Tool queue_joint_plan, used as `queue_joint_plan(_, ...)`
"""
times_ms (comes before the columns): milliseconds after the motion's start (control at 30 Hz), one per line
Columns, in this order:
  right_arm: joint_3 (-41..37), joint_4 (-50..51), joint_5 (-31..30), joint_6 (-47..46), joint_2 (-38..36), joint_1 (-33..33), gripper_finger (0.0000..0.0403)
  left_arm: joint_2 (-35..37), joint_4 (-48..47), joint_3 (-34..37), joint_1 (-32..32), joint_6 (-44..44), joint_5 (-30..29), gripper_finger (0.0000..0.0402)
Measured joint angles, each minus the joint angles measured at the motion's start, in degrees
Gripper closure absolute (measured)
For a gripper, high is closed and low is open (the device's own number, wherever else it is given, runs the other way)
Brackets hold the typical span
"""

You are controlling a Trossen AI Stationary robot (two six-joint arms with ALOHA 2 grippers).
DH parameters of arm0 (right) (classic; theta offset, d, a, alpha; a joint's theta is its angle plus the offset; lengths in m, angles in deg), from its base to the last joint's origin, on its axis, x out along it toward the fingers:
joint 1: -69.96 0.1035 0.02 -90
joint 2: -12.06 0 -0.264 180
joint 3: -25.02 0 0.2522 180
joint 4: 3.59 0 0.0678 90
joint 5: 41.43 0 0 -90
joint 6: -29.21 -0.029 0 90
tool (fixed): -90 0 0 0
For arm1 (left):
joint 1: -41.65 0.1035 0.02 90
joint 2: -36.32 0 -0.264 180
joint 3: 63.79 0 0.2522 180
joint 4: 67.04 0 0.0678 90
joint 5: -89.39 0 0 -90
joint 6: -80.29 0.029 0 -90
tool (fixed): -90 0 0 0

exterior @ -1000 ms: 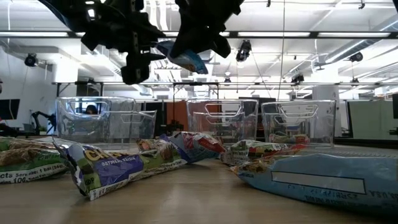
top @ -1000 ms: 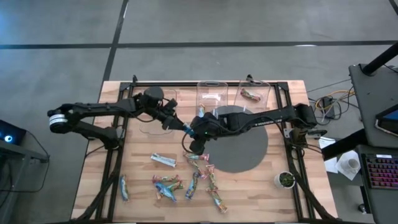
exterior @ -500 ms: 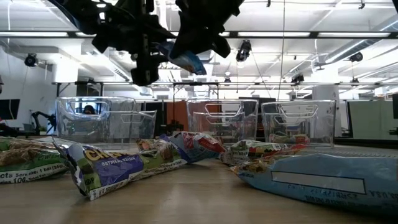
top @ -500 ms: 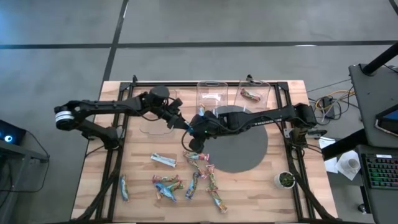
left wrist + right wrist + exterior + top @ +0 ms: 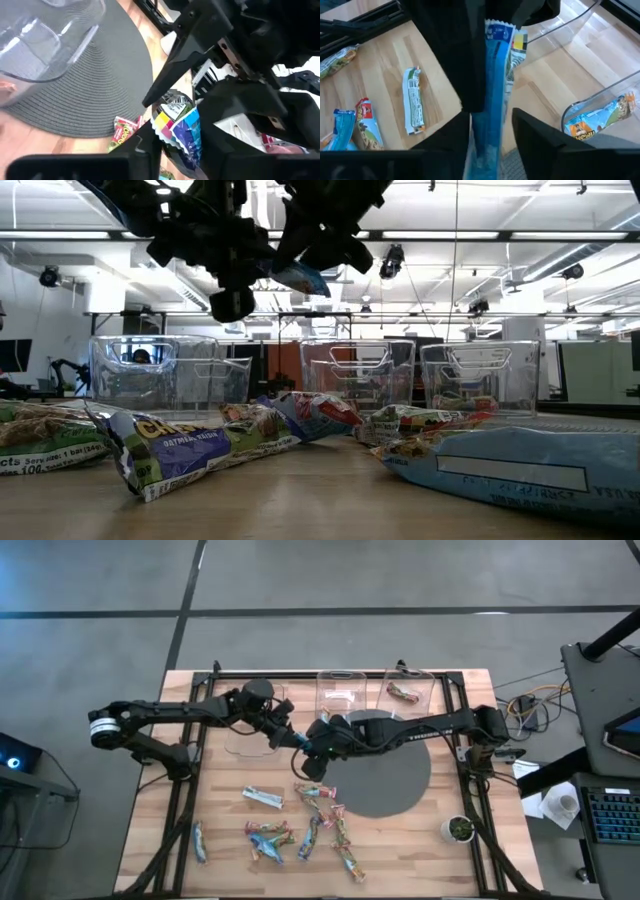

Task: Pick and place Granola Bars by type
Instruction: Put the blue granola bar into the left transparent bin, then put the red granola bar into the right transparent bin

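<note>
- A single granola bar (image 5: 199,840) lies by itself near the left edge of the wooden desk (image 5: 230,875), well apart from the others.
- The left gripper (image 5: 291,737) is held above the desk in front of the left clear bin (image 5: 238,730). It is closed on one end of a blue granola bar (image 5: 303,743), as seen in the left wrist view, where its fingers (image 5: 142,145) press against the wrapper.
- The blue granola bar is held in the air between the two grippers, above the loose bars and clear of the desk.
- A pale-wrapped bar (image 5: 262,797) is seen lying alone just left of the heap.
- The heap of loose bars (image 5: 305,825) is spread over the front middle of the desk, some overlapping.
- The right gripper (image 5: 312,744) meets the left one over the edge of the grey round mat (image 5: 400,785). Its jaws stand partly open around the blue granola bar; in the right wrist view a narrow gap is seen between the wrapper and one finger (image 5: 532,135).
- A bar is seen inside the middle bin (image 5: 340,680), and a red-brown bar (image 5: 402,692) inside the right bin (image 5: 425,680).
- A small potted plant (image 5: 460,829) stands near the right front corner.
</note>
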Motion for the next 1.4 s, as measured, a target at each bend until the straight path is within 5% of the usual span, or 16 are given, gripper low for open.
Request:
queue_joint_plan(233, 1.00, 0.66, 0.17, -0.09, -0.45, 0.04, 0.0180, 0.07, -2.66, -0.08, 2.33, 3.54, -4.11, 0.0350)
queue_joint_plan(433, 3.34, 3.45, -2.53, 0.09, -1.11, 0.09, 0.0140, 3.89, -16.25, -1.98, 6.86, 11.68, -9.75, 0.0352)
queue_joint_plan(533, 4.02, 6.15, -4.13, 0.07, -1.11, -0.03, 0.0131, 8.53, -27.04, -4.83, 8.24, 19.77, -20.35, 0.0352)
queue_joint_plan(700, 3.97, 7.32, -6.10, 0.02, -1.16, -0.18, 0.0127, 15.30, -40.92, -8.96, 7.78, 34.40, -50.82, 0.0352)
queue_joint_plan(800, 3.76, 7.32, -6.09, -0.09, -0.98, -0.64, 0.0126, 17.65, -42.30, -8.58, 7.92, 38.93, -59.21, 0.0352)
queue_joint_plan(1167, 3.69, 7.26, -6.16, -0.63, -0.87, -1.84, 0.0138, 15.19, -40.99, 0.51, 8.28, 39.56, -62.63, 0.0344)
queue_joint_plan(1400, 3.67, 7.34, -6.08, -3.41, -0.79, -1.84, 0.0145, 17.00, -34.21, 4.05, 8.28, 40.39, -62.31, 0.0283)
